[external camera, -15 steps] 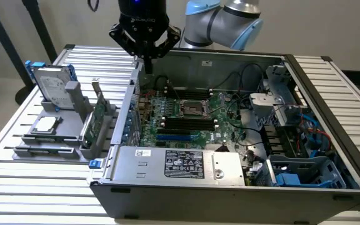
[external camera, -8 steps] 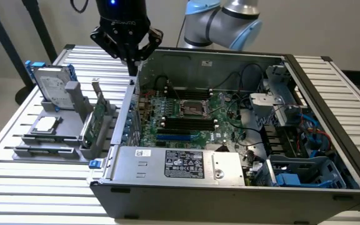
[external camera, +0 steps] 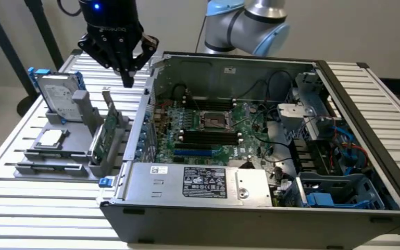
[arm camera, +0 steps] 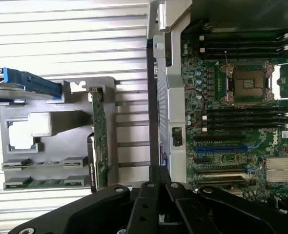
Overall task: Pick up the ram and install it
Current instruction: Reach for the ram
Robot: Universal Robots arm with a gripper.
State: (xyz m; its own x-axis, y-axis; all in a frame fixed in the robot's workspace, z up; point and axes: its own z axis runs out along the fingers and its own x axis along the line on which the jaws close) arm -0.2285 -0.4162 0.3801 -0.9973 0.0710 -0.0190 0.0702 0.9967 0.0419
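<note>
The ram [arm camera: 50,183] shows as a thin green strip standing on edge in the outermost slot of a grey holder [arm camera: 56,109] on the table; in the exterior view the ram [external camera: 47,167] sits at the holder's front end. My gripper [external camera: 127,79] hangs above the table between the holder's far end and the open computer case [external camera: 255,156], well away from the ram. Its fingers meet at the tips, shut on nothing, and the gripper [arm camera: 158,171] looks straight down in the wrist view. Black memory slots [external camera: 207,138] lie beside the processor socket [arm camera: 246,83] on the motherboard.
The holder also carries a taller green expansion card [external camera: 106,136] with a metal bracket, a square silver processor chip [external camera: 50,138] and a hard drive [external camera: 55,94] in a blue frame. The case's left wall [external camera: 144,120] stands between holder and motherboard. Cables [external camera: 273,130] and a drive cage crowd the right.
</note>
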